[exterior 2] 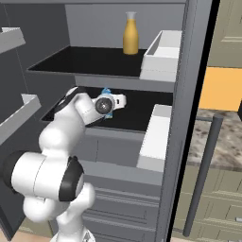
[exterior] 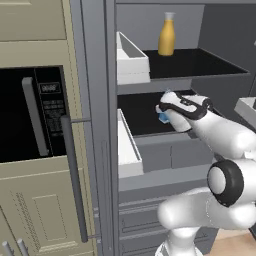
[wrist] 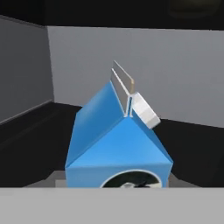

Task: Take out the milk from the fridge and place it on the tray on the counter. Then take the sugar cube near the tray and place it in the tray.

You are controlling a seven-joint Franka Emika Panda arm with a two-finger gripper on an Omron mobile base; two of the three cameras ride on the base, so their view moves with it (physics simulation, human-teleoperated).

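While the white arm reaches into the tall grey fridge, its two-finger gripper is at the small blue gable-topped milk carton on the black middle shelf, white door bins flanking it. From the hand view the carton looms close before the grey back wall, and I cannot tell how wide the jaws stand. Farthest up, a yellow-orange bottle stands on the black top shelf.

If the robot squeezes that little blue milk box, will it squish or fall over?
The milk looks like a stiff box with flat sides, so it probably won't roll and should give the fingers a firm hold. It seems small beside the hand, so likely light. It looks taller than wide, so a sideways nudge on the black shelf might tip it.
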